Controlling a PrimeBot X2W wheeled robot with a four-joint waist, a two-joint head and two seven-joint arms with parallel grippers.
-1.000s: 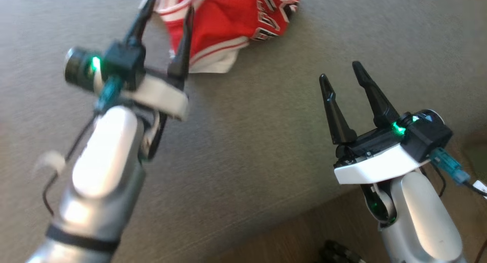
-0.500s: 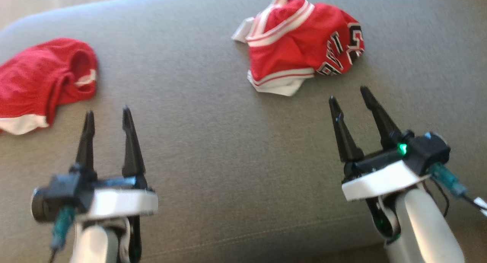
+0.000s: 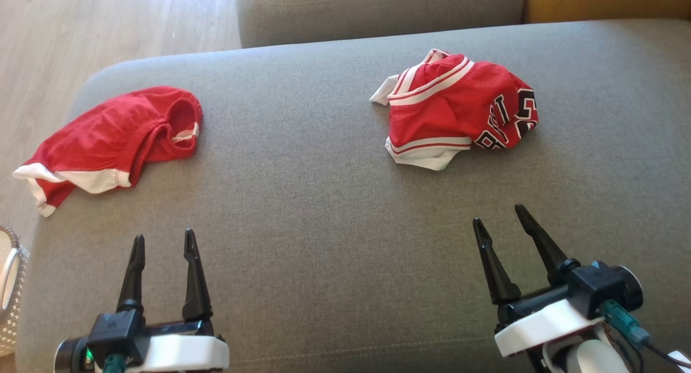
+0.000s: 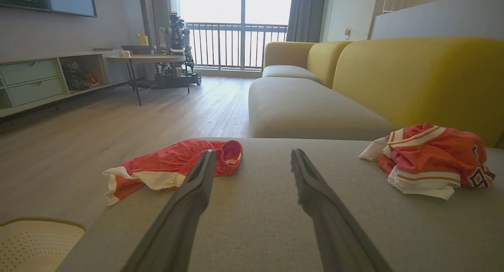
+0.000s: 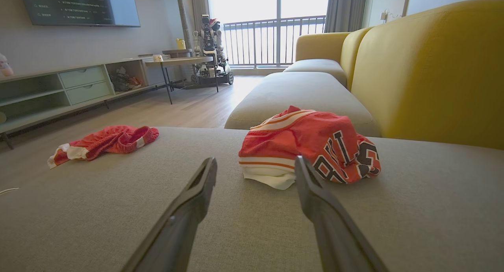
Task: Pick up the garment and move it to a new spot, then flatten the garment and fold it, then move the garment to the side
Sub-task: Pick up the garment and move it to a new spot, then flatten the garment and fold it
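**Garment (image 3: 459, 111) crumpled and unheld, with a lookalike nearby**

Head view: the garment, red with white trim and black lettering, lies bunched on the grey cushion (image 3: 324, 227), toward the back and on the right. The right gripper (image 3: 496, 214) hovers short of it, fingers spread and empty. The left gripper (image 3: 162, 238) is likewise spread with nothing in it. A plain red piece (image 3: 116, 141) lies at the cushion's left edge, one corner hanging over toward the floor, with a basket (image 3: 11, 303) below. I take the lettered one as the target, but the task does not say, so picking the wrong cloth is the first risk.

Left wrist view: the left gripper's fingers frame mostly bare cushion and just the right end of the plain red piece (image 4: 169, 167), not the garment (image 4: 429, 161), which sits well off to the right. A straight reach from this arm would likely land on the wrong cloth, or nudge it off the edge.

Right wrist view: the garment (image 5: 311, 146) sits just beyond the parted fingers, folded on itself in several layers. A pinch into the heap could catch only the top layer, or several at once, so it may lift as a knot and resist flattening. Going too deep could snag the cushion fabric. The yellow backrest (image 5: 433, 67) stands close behind, which may limit room for spreading.
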